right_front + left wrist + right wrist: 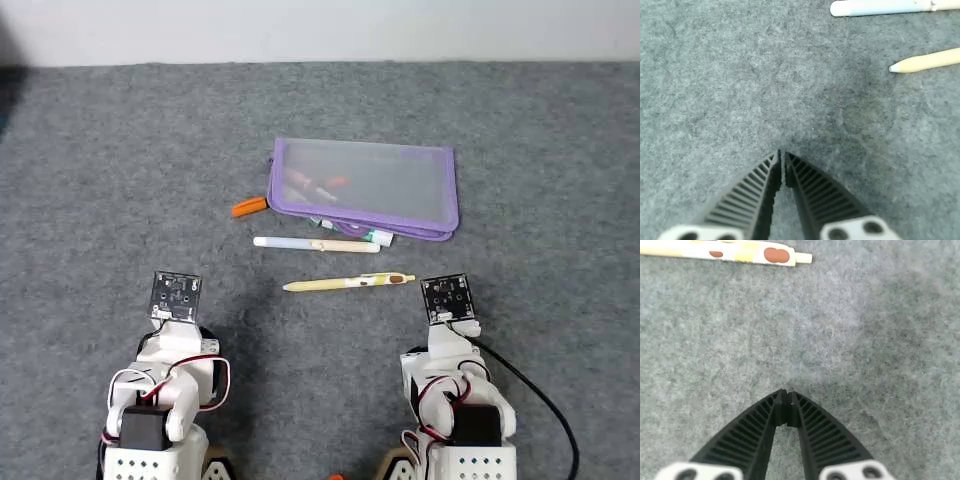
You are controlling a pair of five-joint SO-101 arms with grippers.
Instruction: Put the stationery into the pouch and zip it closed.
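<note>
In the high view the purple pouch lies flat on the grey mat, with a few orange and white pieces showing through its side. A green-tipped marker lies against the pouch's near long edge; whether it is partly inside or only beside the pouch cannot be told. An orange piece sits just off the pouch's short end on the left arm's side. The pale blue pen lies near the pouch, parallel to that near edge. The yellow pen lies farther out, between the pouch and the arms. The left arm and right arm sit folded, well apart from the pouch. In the left wrist view the left gripper has its jaws pressed tip to tip with nothing between them, over bare mat. One end of the pale blue pen and the yellow pen's pointed tip lie beyond it, on the pouch's side. In the right wrist view the right gripper is likewise pinched together and empty, and the yellow pen's spotted end lies just ahead, toward the pouch. The loading step appears to be in hand, with loose pens left to stow and the zip not yet done. The next move likely calls for one gripper to spread wide, close across the yellow pen's barrel and carry it to the pouch's mouth, while the other steadies the pouch.
</note>
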